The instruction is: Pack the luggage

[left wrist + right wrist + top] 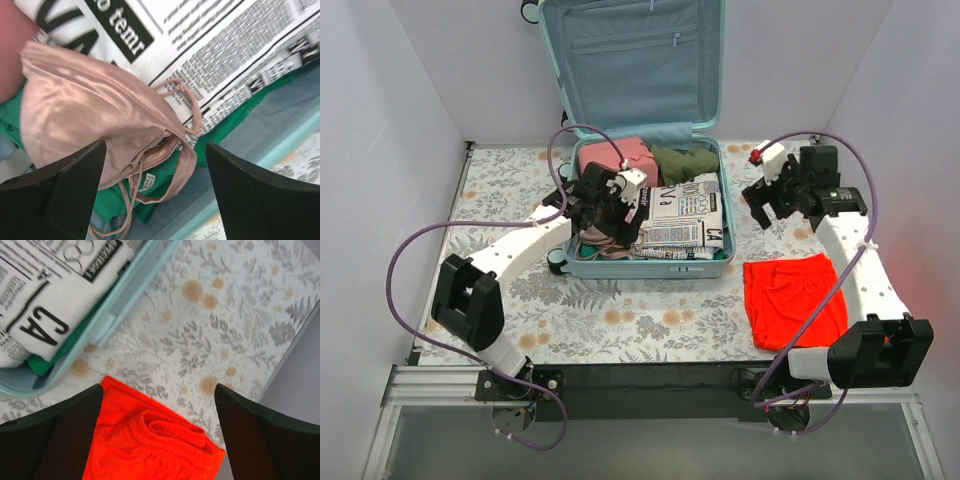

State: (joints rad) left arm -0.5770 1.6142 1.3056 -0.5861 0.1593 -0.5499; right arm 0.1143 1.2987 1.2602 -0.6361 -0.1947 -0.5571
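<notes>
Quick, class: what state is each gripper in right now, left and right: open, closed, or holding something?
Left gripper: open, holding nothing.
Right gripper: open, holding nothing.

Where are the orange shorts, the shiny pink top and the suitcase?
Orange shorts (790,300): top view, middle of the fabric.
Pink top (85,125): left wrist view, its shiny front.
Suitcase (630,70): top view, lining of the open lid.

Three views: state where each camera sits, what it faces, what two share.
Top external: above and behind, looking down on table, luggage, left arm, right arm.
Left wrist: over luggage, facing down at pink top; left gripper shows.
Right wrist: beside luggage, facing down at orange shorts; right gripper shows.
Shared: both wrists see newsprint cloth.
</notes>
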